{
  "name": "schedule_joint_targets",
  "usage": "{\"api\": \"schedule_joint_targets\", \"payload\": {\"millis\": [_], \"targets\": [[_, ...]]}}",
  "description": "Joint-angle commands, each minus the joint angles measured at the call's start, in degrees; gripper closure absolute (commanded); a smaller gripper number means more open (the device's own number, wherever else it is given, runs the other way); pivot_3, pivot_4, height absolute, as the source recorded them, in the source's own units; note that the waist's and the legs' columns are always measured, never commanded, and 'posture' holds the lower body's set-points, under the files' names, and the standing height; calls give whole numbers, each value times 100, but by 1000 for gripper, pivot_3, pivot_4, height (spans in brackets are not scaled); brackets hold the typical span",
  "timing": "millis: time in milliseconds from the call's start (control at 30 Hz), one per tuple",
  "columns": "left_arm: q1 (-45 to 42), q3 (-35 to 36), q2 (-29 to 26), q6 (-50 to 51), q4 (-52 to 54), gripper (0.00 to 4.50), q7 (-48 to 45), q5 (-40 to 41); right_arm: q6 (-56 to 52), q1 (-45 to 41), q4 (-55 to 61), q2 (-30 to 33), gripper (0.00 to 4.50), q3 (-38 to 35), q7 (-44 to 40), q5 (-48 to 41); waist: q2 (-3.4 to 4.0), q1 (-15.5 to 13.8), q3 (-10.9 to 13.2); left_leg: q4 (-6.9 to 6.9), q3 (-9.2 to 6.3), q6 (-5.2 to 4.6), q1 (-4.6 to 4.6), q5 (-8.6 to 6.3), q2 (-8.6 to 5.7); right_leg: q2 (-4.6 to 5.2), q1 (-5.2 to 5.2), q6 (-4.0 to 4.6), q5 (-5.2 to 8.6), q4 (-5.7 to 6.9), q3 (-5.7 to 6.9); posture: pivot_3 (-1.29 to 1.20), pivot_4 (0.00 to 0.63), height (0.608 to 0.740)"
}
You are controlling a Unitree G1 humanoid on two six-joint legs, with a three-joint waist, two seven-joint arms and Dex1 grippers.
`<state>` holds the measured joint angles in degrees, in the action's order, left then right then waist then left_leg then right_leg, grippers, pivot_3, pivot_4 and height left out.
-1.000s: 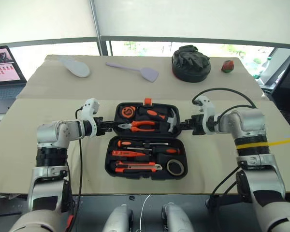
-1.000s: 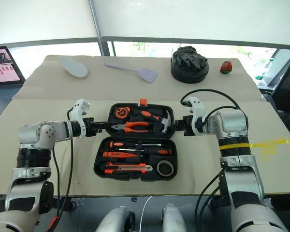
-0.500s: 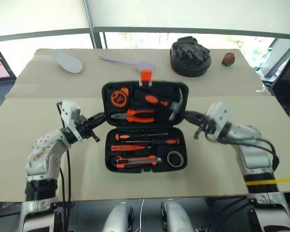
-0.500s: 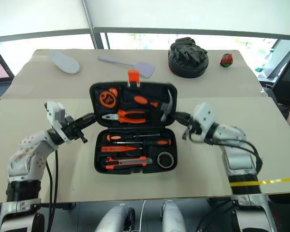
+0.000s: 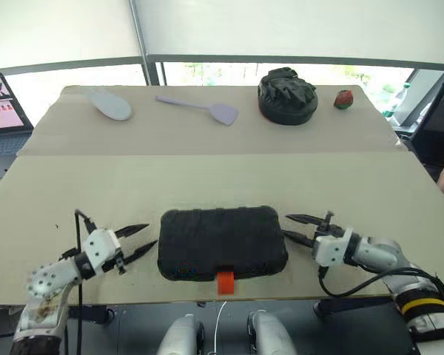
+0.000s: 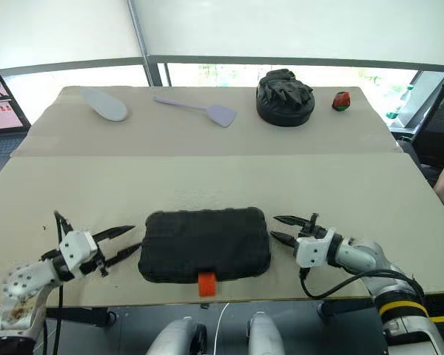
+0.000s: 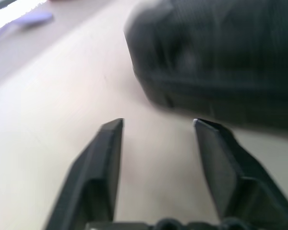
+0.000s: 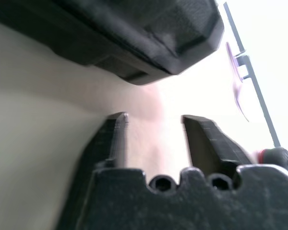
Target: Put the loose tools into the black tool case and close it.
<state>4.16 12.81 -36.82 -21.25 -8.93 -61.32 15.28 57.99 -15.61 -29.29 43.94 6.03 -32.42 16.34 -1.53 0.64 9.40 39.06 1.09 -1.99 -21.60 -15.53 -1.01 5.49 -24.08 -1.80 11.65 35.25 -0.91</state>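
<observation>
The bench [image 5: 74, 192] is a broad tan board, matte and flat. Between my two end effectors lies the case [image 5: 222, 242], folded shut: a rounded black plastic rectangle with a pebbled shell and a small orange latch [image 5: 225, 282] on its near edge. I judge it rigid and fairly heavy with tools inside, and best gripped at its short ends. My left end effector [image 5: 142, 241] sits just beside its left end, fingers spread, holding nothing. My right end effector [image 5: 294, 228] sits just beside its right end, also spread and empty.
</observation>
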Motion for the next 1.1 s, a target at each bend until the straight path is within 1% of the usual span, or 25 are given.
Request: {"api": "schedule_joint_targets", "payload": {"millis": [33,67,100,167,200,233,267,300,333,400,433,467,533,600,700,833,900,1033,1100], "targets": [[-109,363,-259,328,-153,1172,172,242,-288,396,269,389,762,-263,-201,-728,0,-11,0,0,-2,0,2,0,0,2,3,0,0,0,2,0,150,740],[-177,343,-283,443,-181,1172,200,269,-596,571,475,490,502,-212,-497,-1151,0,-31,0,0,-2,0,2,0,0,4,4,0,0,-1,2,0,150,740],[-293,280,-305,621,-171,1172,188,312,-1136,816,873,565,502,-231,-806,-1802,0,-35,0,0,-3,-1,2,0,-2,6,7,-1,0,-4,3,0,150,740],[-566,198,-297,982,-133,1172,287,364,-2418,1387,1829,819,857,-241,-1506,-3105,0,-76,0,0,-5,-2,5,-1,0,6,15,-2,0,-7,4,0,150,740],[-690,176,-279,1141,-114,1709,334,404,-2817,1601,2202,947,1141,-279,-1734,-3464,0,-76,0,1,-9,-2,3,-1,2,7,16,-2,0,-9,8,0,150,740],[-806,127,-276,1321,-84,1962,356,428,-3247,1818,2555,1101,1539,-321,-1940,-3753,0,-74,0,1,-9,-2,3,-1,4,6,16,-2,-1,-8,7,0,150,740],[-980,36,-271,1496,-77,2253,393,396,-3661,2043,2919,1277,1795,-363,-2138,-3995,1,-76,-1,2,-8,-3,2,-1,6,6,16,-2,-1,-7,7,0,150,740],[-1184,-130,-287,1724,-22,2696,269,422,-4092,2253,3304,1427,2168,-385,-2273,-4193,1,-74,-1,2,-8,-3,2,-1,5,7,14,-2,-1,-5,7,0,150,740],[-1315,-241,-306,1884,27,3051,178,443,-4409,2402,3589,1526,2490,-416,-2353,-4327,-1,-72,-2,2,-9,-3,3,-1,6,5,15,-2,-1,-5,8,0,150,740],[-1778,-488,-257,2136,-66,3789,191,312,-5000,2598,4136,1682,3200,-276,-2469,-4326,-4,-75,-3,4,-9,-2,2,-1,6,0,13,-3,-1,-3,9,0,150,740],[-2031,-611,-197,2221,-215,4251,241,214,-5347,2624,4388,1634,3583,-162,-2424,-4384,-8,-67,-5,5,-9,-2,0,-1,8,-6,12,-3,-1,-2,10,0,150,740],[-2260,-757,-152,2274,-388,4491,276,81,-5524,2607,4568,1515,3890,-43,-2371,-4337,-9,-72,-6,7,-9,-2,-1,-1,11,-12,10,-3,-1,-3,9,0,150,740],[-2685,-1104,-150,2344,-788,4500,122,-190,-6080,2548,4954,1356,4458,315,-2384,-4284,-10,-85,-6,11,-14,-1,-6,-1,8,-17,7,-3,-1,-2,13,0,150,740],[-2976,-1330,-182,2471,-1044,4500,-18,-338,-6608,2478,5268,1273,4458,565,-2406,-4255,-9,-83,-6,12,-14,-1,-15,-1,5,-19,-2,-3,-1,3,11,0,150,740],[-3141,-1446,-182,2588,-1200,4500,-82,-402,-6974,2284,5471,984,4458,659,-2207,-4148,-10,-51,-6,18,-13,-4,-34,-2,3,-18,-14,-3,-1,0,10,0,150,740],[-2957,-1496,-188,2573,-1203,4500,-281,-384,-6931,1487,5058,220,4458,918,-1797,-3432,-22,-5,-4,47,-16,-11,-49,-7,5,-19,-17,-9,-4,1,12,0,150,740],[-2789,-1437,-231,2743,-1042,4500,-358,-263,-6732,992,4557,-201,4458,911,-1483,-3035,-22,6,-4,58,-21,-13,-51,-8,6,-20,-17,-9,-4,6,16,0,150,740],[-2562,-1274,-300,3254,-710,4500,-291,-94,-6552,239,3638,-764,4458,831,-1184,-2638,-22,15,-4,71,-20,-15,-52,-10,3,-16,-19,-10,-4,20,14,0,150,740],[-2484,-1185,-287,3459,-562,4500,-163,-34,-6406,3,3253,-948,4458,809,-1097,-2472,-20,5,-3,72,-20,-15,-52,-10,3,-15,-23,-10,-4,26,13,0,150,740]]}}
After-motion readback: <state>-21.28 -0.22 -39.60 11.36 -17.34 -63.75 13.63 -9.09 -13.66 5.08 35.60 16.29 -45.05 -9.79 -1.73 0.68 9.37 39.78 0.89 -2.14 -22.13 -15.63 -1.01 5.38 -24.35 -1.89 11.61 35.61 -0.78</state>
